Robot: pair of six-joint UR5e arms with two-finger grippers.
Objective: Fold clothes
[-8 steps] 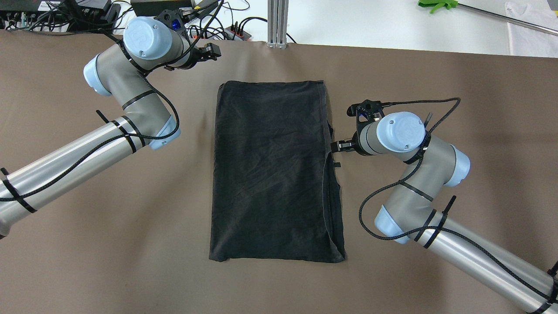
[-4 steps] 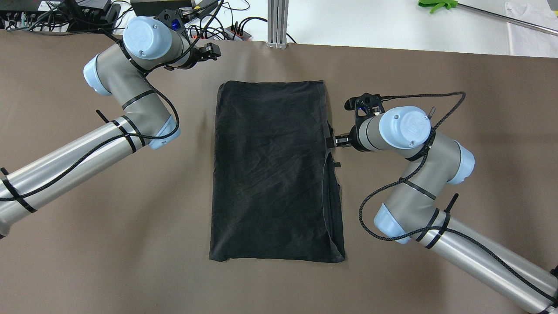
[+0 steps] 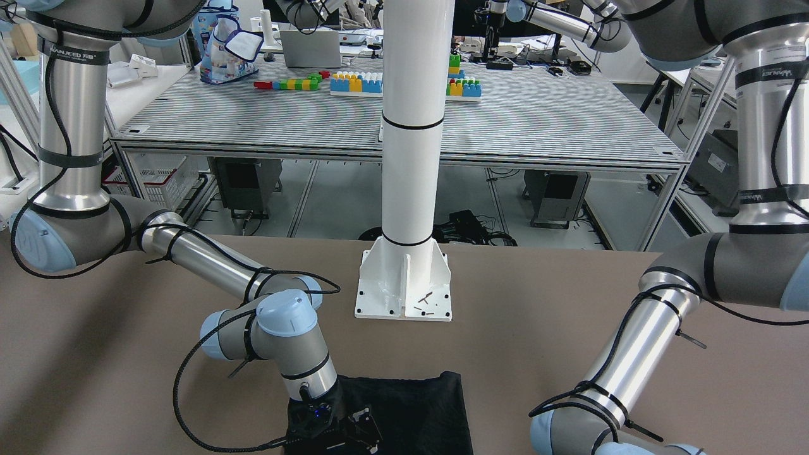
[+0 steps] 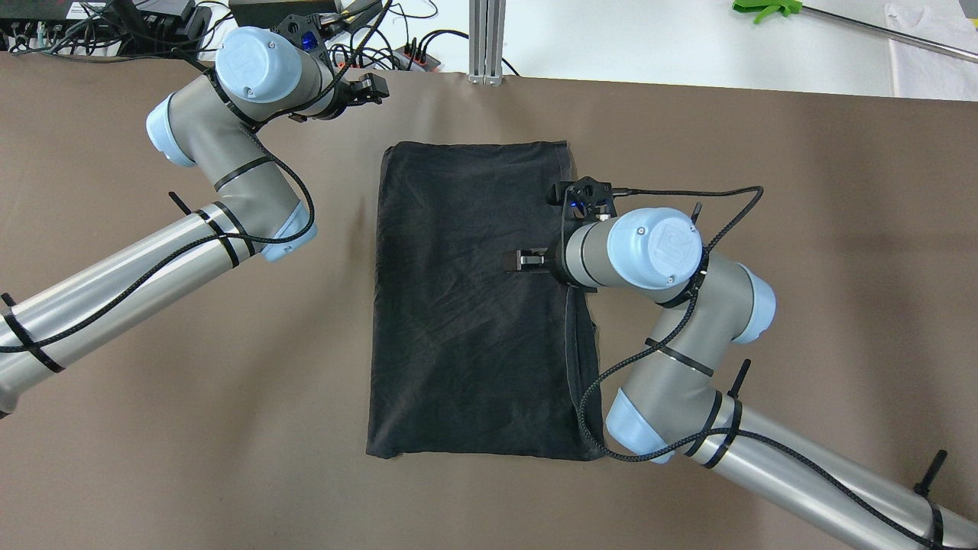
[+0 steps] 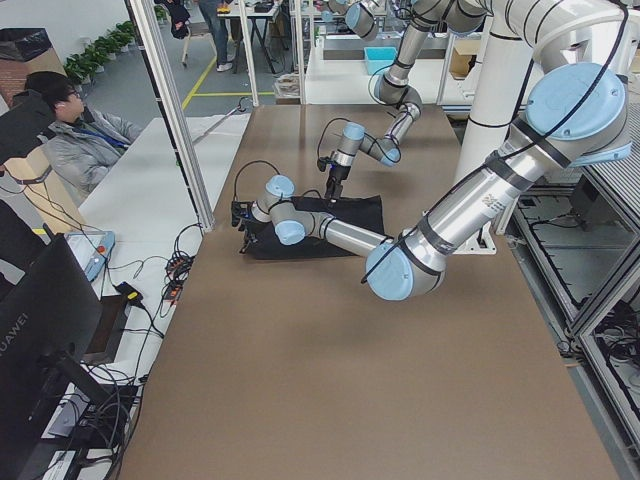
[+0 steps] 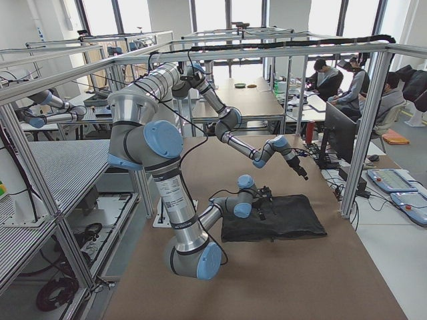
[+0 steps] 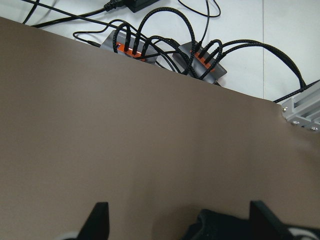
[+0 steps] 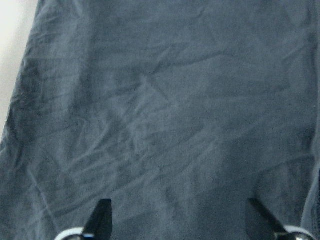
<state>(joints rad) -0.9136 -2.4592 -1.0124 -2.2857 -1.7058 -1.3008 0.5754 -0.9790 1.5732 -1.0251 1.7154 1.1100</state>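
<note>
The black garment lies flat on the brown table as a tall rectangle, with a narrow folded strip along its right edge. It also shows in the front-facing view. My right gripper is open and empty, hovering over the garment's middle right. In the right wrist view its fingertips stand wide apart above the wrinkled cloth. My left gripper is open and empty above bare table beyond the garment's far left corner. Its fingertips are spread wide.
Power strips with cables and an aluminium post stand at the table's far edge. A green tool and white cloth lie at the far right. The white pillar's base plate is bolted at the robot's side.
My right gripper has moved left from the garment's right edge to over its middle. The garment's shape is unchanged. The left arm has not moved.
</note>
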